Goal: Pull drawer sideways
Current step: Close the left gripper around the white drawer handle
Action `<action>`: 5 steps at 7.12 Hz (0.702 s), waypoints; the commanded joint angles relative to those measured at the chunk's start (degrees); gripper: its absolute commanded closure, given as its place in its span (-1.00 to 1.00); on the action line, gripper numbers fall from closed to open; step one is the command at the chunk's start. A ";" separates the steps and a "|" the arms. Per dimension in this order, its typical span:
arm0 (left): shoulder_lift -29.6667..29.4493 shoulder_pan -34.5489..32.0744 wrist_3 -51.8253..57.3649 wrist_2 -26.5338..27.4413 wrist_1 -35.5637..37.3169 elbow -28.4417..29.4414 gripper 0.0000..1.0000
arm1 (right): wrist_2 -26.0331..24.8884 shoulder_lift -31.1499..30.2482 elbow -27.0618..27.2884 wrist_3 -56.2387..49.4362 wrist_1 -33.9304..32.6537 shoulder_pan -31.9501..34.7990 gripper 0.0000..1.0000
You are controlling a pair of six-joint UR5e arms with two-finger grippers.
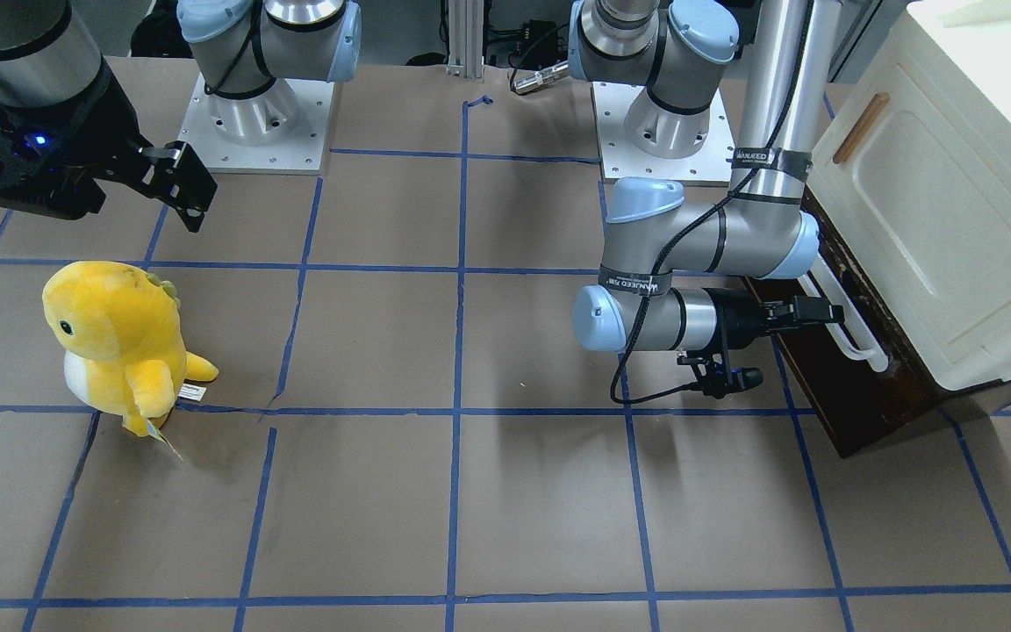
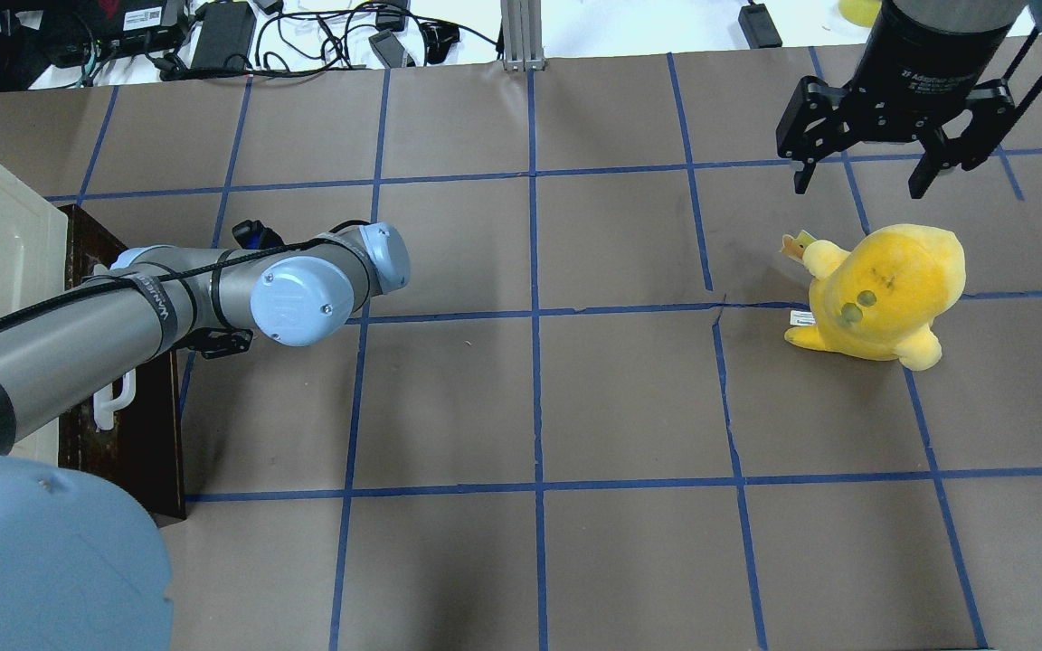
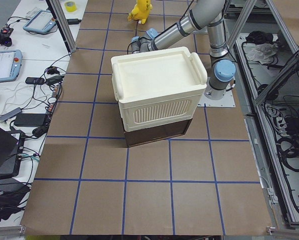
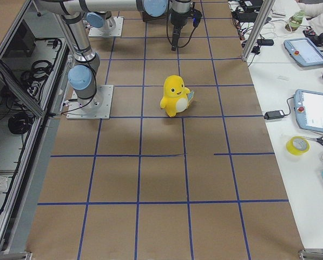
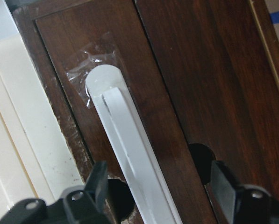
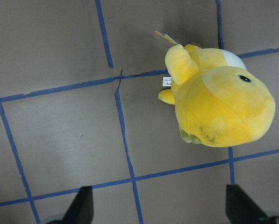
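While cabinet (image 1: 953,202) tops drawer (image 1: 852,395), plush (image 1: 115,342) stands.

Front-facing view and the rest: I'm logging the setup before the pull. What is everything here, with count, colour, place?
drawer: one, dark brown, under the cabinet, robot's left table end.
handle: one, white bar, on the drawer front.
cabinet: one, cream, above the drawer.
plush toy: one, yellow, upright, robot's right side.
table: one, brown, blue tape grid.
left gripper: one, black, fingers open astride the handle.
right gripper: one, black, fingers open, above the table near the plush toy.
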 commanded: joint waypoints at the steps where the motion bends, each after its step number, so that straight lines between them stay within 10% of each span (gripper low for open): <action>1: 0.07 0.24 -0.72 1.05 -2.12 -0.05 -0.42 | 0.00 0.00 0.00 0.00 0.00 0.01 -1.00; 5: 0.33 0.24 -3.79 1.14 -5.64 0.04 -0.10 | 0.00 0.00 0.00 0.00 0.00 0.01 -1.00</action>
